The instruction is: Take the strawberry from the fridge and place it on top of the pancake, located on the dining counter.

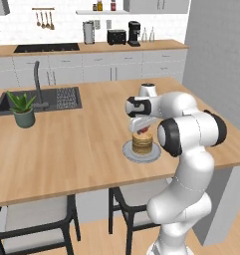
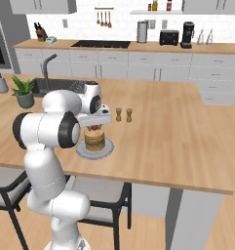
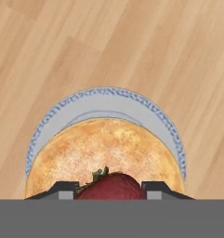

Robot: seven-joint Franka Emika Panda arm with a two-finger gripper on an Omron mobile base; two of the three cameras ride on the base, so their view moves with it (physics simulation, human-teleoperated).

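Note:
The pancake (image 1: 142,142) is a tan stack on a round grey plate (image 1: 129,152), near the front edge of the light-wood dining counter (image 1: 81,144). My gripper (image 1: 143,129) points down just above the stack and is shut on the dark-red strawberry (image 1: 143,131). From the hand view, the strawberry (image 3: 111,187) sits between the two dark fingertips (image 3: 67,188), right over the pancake's top (image 3: 104,148) and inside the plate rim (image 3: 104,98). The right base view shows the strawberry (image 2: 93,128) at the top of the pancake (image 2: 94,140). The fridge is out of view.
Two small wooden shakers (image 2: 124,114) stand just behind the plate. A potted plant (image 1: 23,108) sits beside the inset dark sink (image 1: 47,99) with its faucet. Stools (image 1: 37,214) tuck under the counter's front edge. Bare wood lies left of the plate.

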